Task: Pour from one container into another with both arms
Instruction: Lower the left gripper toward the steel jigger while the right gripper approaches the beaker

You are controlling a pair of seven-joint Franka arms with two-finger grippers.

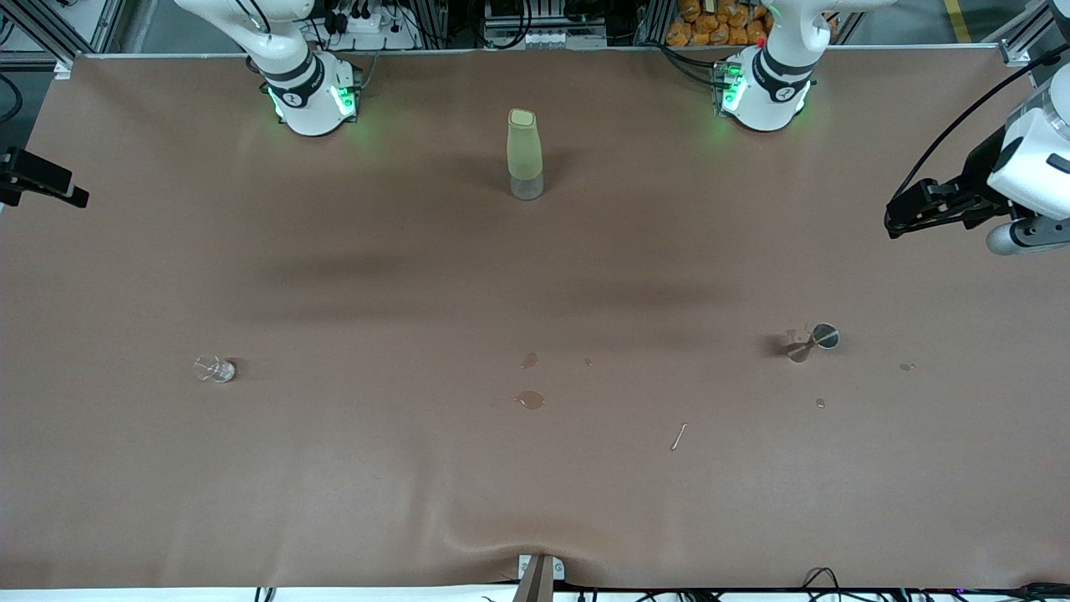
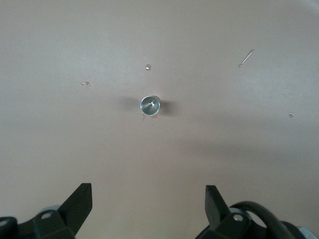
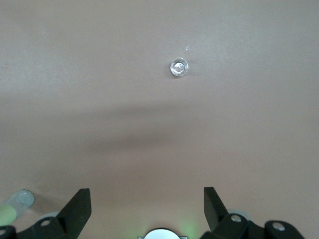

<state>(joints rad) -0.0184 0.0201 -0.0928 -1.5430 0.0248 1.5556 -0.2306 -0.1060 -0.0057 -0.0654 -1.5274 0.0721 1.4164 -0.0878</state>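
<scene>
Droplets [image 1: 530,400] of liquid and a thin pale sliver [image 1: 678,436] lie nearest the front camera on the brown table covering [image 1: 376,485]. A little farther back sit my two small vessels: a clear glass cup [image 1: 215,368] toward my right arm's end of the table, and a small shiny metal jigger [image 1: 812,339] toward my left arm's end, the two well apart. Farther still, near the middle between my bases, a tall pale-green bottle with a clear base [image 1: 525,155] stands upright and alone.

My left gripper [image 2: 148,199] hangs high with its two black fingers [image 2: 79,201] spread wide and nothing between them. Its wrist view looks straight down into the metal jigger [image 2: 150,104], showing its round open mouth, with small drops and the sliver [image 2: 245,58] around it. The front view instead shows the jigger's narrow waist from the side.

My right gripper [image 3: 147,199] is likewise up in the air, fingers [image 3: 78,203] wide apart and empty. Its wrist view shows the glass cup [image 3: 179,67] from above as a clear ring, and catches the green bottle [image 3: 14,205] at the picture's edge. The front view shows both grippers, one at each end of the table.
</scene>
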